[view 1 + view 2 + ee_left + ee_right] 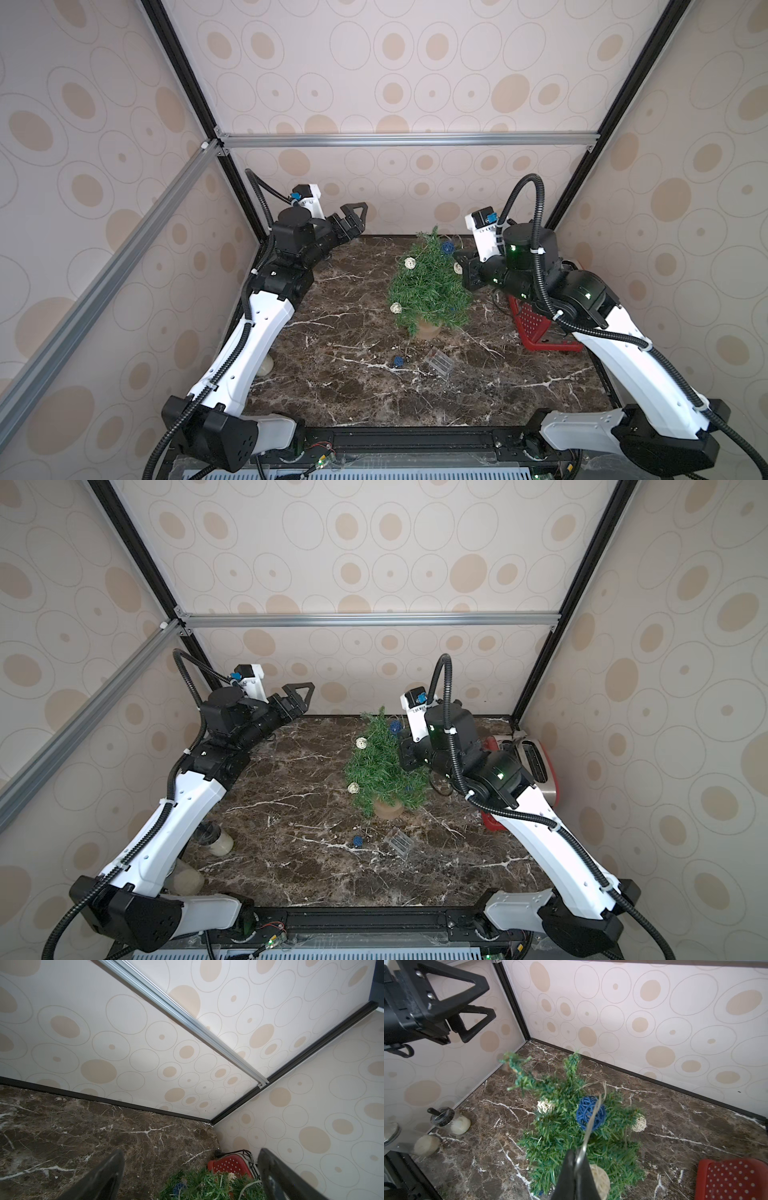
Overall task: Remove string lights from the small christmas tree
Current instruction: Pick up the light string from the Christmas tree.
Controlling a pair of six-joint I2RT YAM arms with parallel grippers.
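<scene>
The small christmas tree is standing in its tan pot on the brown marble table. The string lights are hanging on the tree, with white and blue balls sitting in its branches. Their clear battery box is lying on the table in front of the tree, and one blue ball is lying there too. The right claw is squeezing the thin wire tight, just beside the tree's upper branches. The left claw is hanging wide open and holding nothing, well apart from the tree on its left. A red basket is sitting on the tree's right.
</scene>
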